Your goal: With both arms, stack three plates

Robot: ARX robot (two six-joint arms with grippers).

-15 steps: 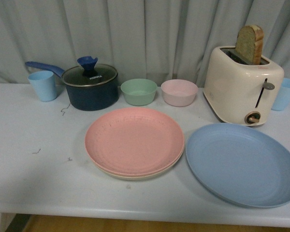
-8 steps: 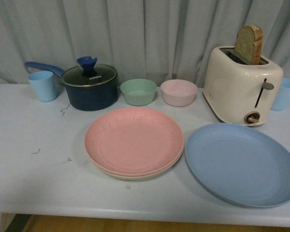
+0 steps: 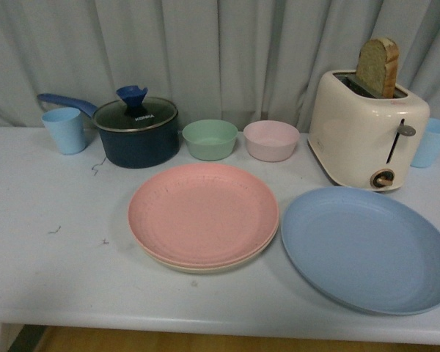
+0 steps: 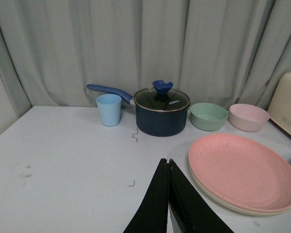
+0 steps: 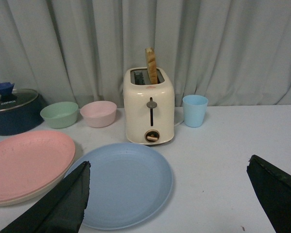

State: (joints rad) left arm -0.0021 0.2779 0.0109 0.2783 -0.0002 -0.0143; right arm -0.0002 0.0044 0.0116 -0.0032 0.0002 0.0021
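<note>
The pink plate (image 3: 203,212) lies on top of the beige plate (image 3: 205,267) at the table's middle; only the beige rim shows. The blue plate (image 3: 367,248) lies alone to their right, close to them. Neither arm shows in the front view. In the left wrist view my left gripper (image 4: 167,161) is shut and empty above the table, left of the pink plate (image 4: 242,171). In the right wrist view my right gripper (image 5: 168,166) is open wide and empty, near the blue plate (image 5: 123,182).
Along the back stand a blue cup (image 3: 65,130), a dark pot with a lid (image 3: 136,132), a green bowl (image 3: 210,138), a pink bowl (image 3: 271,140), a cream toaster with bread (image 3: 368,126) and a second blue cup (image 3: 431,142). A curtain hangs behind.
</note>
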